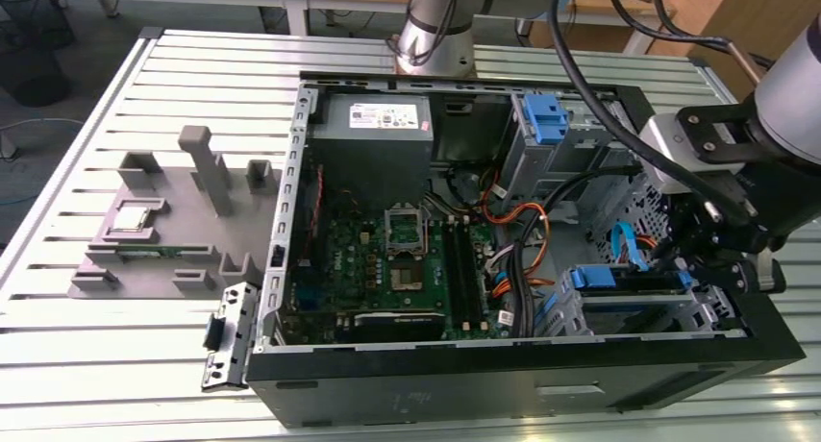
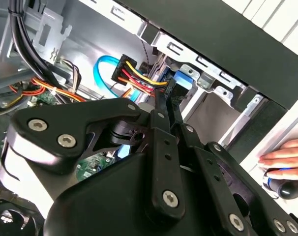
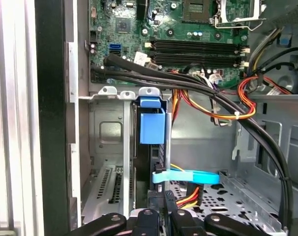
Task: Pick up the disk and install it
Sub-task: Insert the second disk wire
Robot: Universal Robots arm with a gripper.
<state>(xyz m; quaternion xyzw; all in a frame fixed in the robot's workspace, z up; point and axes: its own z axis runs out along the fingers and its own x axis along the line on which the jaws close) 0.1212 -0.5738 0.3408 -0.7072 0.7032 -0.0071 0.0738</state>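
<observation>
Second wrist view had the gripper (image 2: 167,96) reaching into the open case (image 2: 227,44), its two thin black fingers (image 2: 161,123) pressed close together with their tips at a black connector carrying red, yellow and black wires (image 2: 139,78); whether they actually pinched it I could not tell. Just past the tips sat the disk (image 2: 182,79), its blue carrier already seated in the drive cage (image 2: 213,105). A light-blue cable (image 2: 101,69) looped beside the jaws. Beyond the case edge a person's hand (image 2: 285,156) rested on a mouse (image 2: 285,187). First wrist view showed the disk (image 3: 152,125) standing on edge in the cage, ahead of the gripper (image 3: 164,216), the motherboard (image 3: 168,34) beyond it. Exterior view placed the gripper (image 1: 703,259) over the cage at the case's right.
</observation>
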